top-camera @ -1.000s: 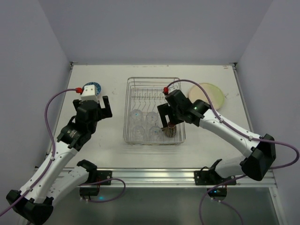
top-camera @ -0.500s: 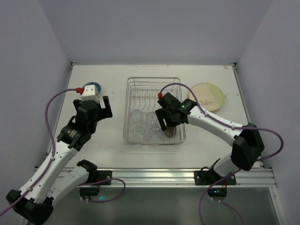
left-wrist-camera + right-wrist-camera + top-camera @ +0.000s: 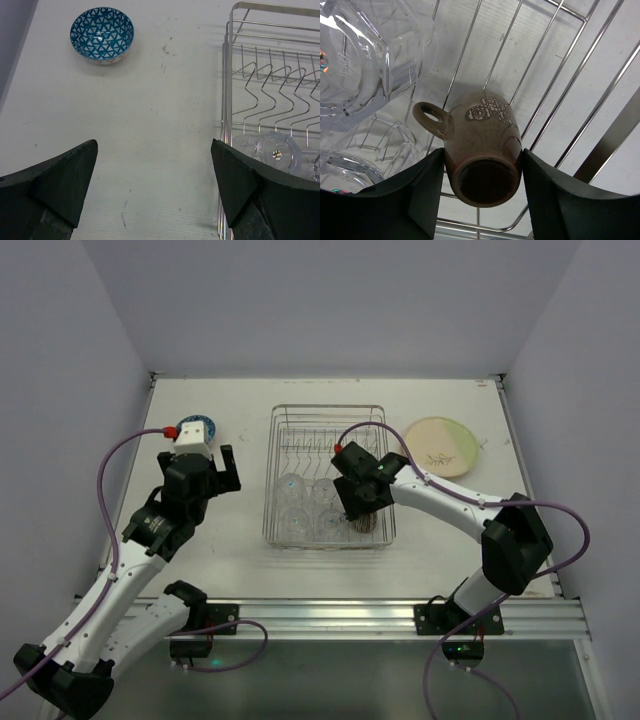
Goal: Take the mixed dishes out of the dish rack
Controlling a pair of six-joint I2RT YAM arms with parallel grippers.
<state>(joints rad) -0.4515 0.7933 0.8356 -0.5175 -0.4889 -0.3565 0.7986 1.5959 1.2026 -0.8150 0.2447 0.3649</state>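
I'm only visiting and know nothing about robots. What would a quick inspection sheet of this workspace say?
Surface: white table, faintly scuffed.
Job's things: dish rack holds clear glasses and a brown mug; blue bowl and plate lie on the table outside it.
Clutter: nothing seen.
Grippers: left gripper open above the table; right gripper fingers clamp the mug.
Cables: purple cable loops off each arm.
Surroundings: plain pale walls.

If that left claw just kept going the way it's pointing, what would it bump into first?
Most likely the bare table. The open left gripper aims between the blue-patterned bowl and the dish rack; its right-hand finger sits near the rack's side wire, but depth is hard to judge.
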